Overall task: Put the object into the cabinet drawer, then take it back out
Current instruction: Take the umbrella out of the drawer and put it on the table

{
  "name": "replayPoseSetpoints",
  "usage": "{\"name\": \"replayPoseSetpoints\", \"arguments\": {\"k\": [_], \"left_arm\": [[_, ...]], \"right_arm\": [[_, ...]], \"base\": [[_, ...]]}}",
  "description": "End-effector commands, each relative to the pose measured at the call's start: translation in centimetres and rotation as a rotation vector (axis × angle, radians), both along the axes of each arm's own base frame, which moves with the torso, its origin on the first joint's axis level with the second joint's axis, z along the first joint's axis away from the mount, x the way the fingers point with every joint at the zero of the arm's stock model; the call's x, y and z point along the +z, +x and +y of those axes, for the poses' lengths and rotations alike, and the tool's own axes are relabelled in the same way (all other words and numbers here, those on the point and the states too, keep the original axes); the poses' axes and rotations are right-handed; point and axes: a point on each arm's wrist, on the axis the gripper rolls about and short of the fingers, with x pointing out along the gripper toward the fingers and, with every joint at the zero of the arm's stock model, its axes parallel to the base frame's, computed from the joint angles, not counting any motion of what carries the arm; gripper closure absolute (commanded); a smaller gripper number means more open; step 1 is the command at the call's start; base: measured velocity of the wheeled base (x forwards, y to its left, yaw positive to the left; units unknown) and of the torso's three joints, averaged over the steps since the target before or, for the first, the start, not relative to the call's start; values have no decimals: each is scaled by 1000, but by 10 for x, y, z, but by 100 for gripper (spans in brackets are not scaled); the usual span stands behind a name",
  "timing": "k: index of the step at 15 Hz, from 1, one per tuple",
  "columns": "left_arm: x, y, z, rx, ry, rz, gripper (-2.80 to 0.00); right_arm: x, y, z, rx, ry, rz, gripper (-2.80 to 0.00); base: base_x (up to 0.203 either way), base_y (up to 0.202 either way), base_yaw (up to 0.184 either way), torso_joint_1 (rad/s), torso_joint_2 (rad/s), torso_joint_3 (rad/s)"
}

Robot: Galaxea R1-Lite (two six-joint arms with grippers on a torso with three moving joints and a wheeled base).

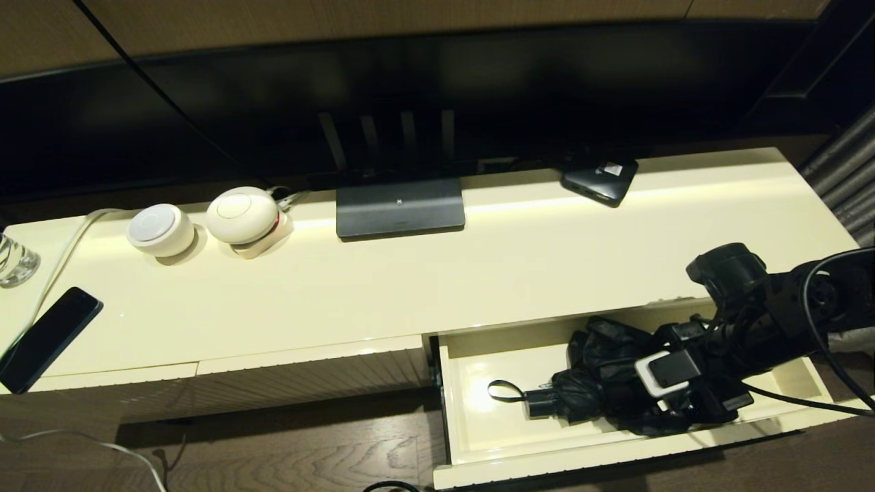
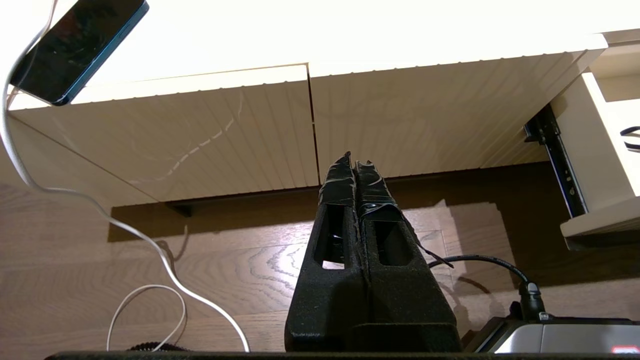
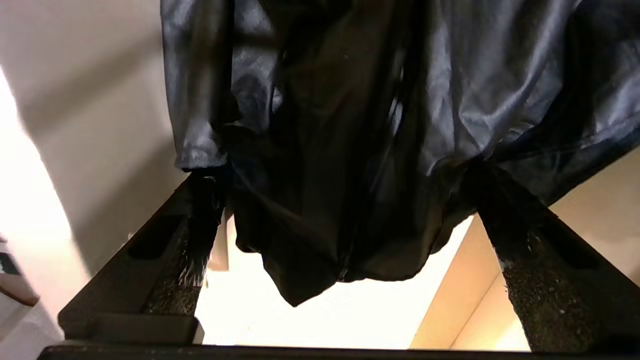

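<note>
The black folding umbrella (image 1: 598,372) lies inside the pulled-out cream cabinet drawer (image 1: 547,466), its short handle (image 1: 540,404) and strap loop (image 1: 502,391) pointing left. My right gripper (image 1: 639,404) reaches down into the drawer from the right. In the right wrist view the right gripper (image 3: 340,185) is open, its fingers (image 3: 197,220) spread wide on either side of the glossy umbrella fabric (image 3: 350,150), over the drawer's bright floor (image 3: 360,315). My left gripper (image 2: 355,160) is shut and empty, held low before the closed ribbed panels (image 2: 400,120).
A flat black phone (image 1: 48,338) lies on the cabinet top at the left with a white cable (image 2: 90,200). Two white round devices (image 1: 239,215), a Wi-Fi router (image 1: 400,208) and a small black box (image 1: 600,178) sit along the back. A glass (image 1: 14,260) stands far left.
</note>
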Motion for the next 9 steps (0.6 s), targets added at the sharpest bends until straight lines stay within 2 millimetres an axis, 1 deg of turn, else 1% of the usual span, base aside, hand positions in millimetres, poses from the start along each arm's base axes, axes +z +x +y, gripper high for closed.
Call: {"name": "replayPoseSetpoints", "arguments": {"k": [1,4,8,9], "left_arm": [[-1,0,0,0,0,4,0],[-1,0,0,0,0,5,0],[-1,0,0,0,0,4,0],[-1,0,0,0,0,3,0]], "right_arm": [[-3,0,0,8,-4,12,-280],[-6,-2,1,11,-7,24,-280],[-4,-4,1,-9,0,23,-280],[-2,-6,1,-9,0,22,0]], "base": [[0,0,0,0,0,0],[0,0,0,0,0,0],[0,0,0,0,0,0],[0,0,0,0,0,0]]}}
